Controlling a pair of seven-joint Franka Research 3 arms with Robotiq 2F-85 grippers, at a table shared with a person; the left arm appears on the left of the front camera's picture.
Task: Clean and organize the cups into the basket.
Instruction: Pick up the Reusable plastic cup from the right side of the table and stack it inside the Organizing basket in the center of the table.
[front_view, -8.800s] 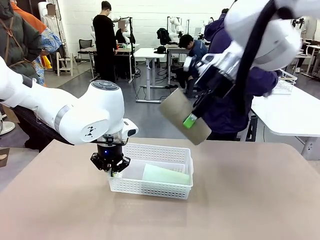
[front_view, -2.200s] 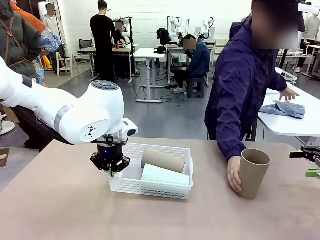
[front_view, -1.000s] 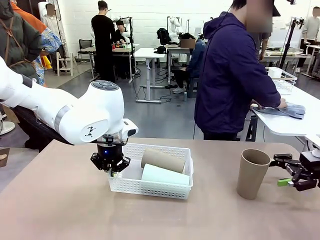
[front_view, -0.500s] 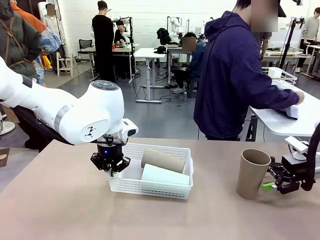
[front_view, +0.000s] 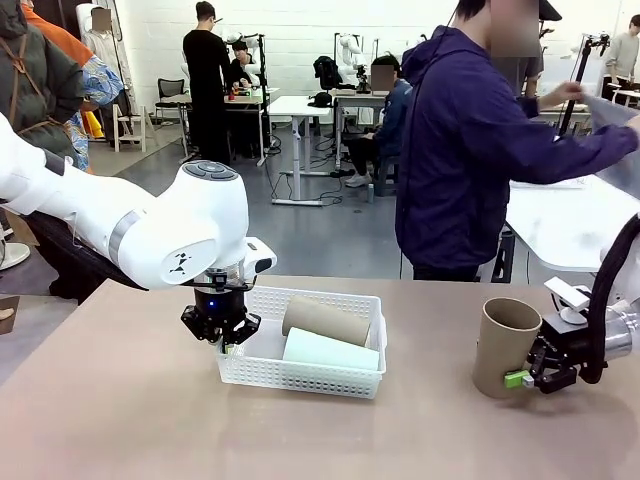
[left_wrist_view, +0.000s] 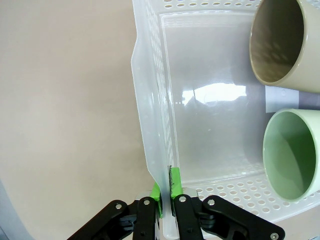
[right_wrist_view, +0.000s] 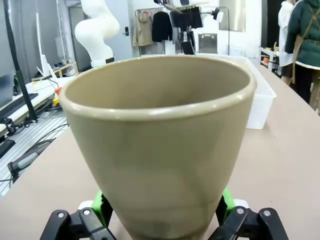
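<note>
left pincer (left_wrist_view: 166, 199) is clenched on the left end wall of the basket (left_wrist_view: 150, 125), holding it on the worktop (front_view: 120, 420). inside the basket we see the lying tan cup (front_view: 325, 320) and mint cup (front_view: 328, 351) side by side. well right of the basket the upright tan cup (front_view: 503, 345) stands with the right pincer (right_wrist_view: 163, 212) grasping its base. risk as we judge it: the grip is low on a tapered wall, so the cup could slip or tip on lift, or clip the basket rim going in.

Your right gripper (front_view: 522, 380) has come in from the table's (front_view: 420, 440) right edge and clamped the base of the upright brown cup (front_view: 503, 345). The person (front_view: 470, 150) has let go of it and lifted a grey cloth (front_view: 615, 112).
</note>
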